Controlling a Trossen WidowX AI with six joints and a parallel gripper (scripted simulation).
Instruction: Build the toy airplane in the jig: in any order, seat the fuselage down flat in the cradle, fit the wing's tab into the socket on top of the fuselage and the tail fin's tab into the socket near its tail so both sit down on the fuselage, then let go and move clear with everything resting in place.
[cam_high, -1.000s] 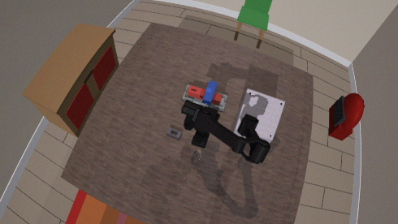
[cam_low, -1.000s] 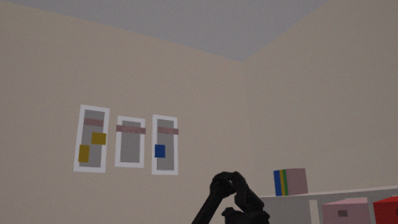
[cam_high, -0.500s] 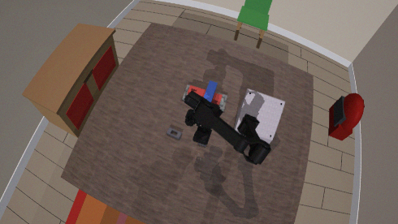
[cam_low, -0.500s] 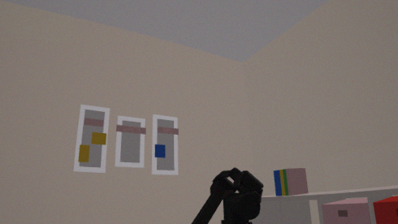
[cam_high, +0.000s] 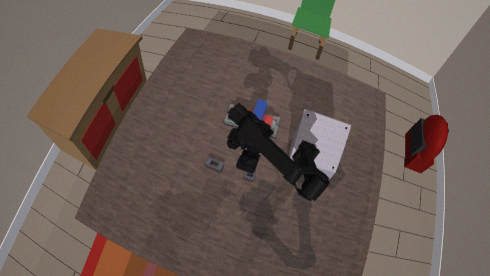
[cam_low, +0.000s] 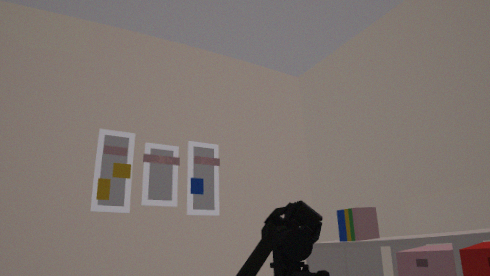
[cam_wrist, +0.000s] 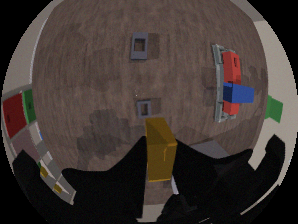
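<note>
Matte black, chunky-jointed arm (cam_high: 274, 152) (cam_low: 256, 257).

- Fuselage (cam_high: 268, 119) (cam_wrist: 232, 67): red.
- Wing (cam_high: 260, 108) (cam_wrist: 243, 94): blue.
- Tail fin (cam_wrist: 161, 159): amber yellow, darker on its near face.
- Cradle (cam_high: 275, 129) (cam_wrist: 218, 80): pale grey.
- Two rectangular holders (cam_high: 220, 166) (cam_wrist: 133, 46): slate grey.
- Arm (cam_high: 277, 156) (cam_low: 295, 235): black.
- Tabletop (cam_high: 175, 110) (cam_wrist: 90, 75): brown, finely streaked.
- Cabinet (cam_high: 85, 65): tan, with dark red doors.
- Chair (cam_high: 312, 22): green seat, brown legs.
- Floor (cam_high: 400, 210): beige planks, dark seams.
- Rug (cam_high: 112, 255): red and orange stripes.
- Picture frames (cam_low: 145, 175): white around grey.
</note>
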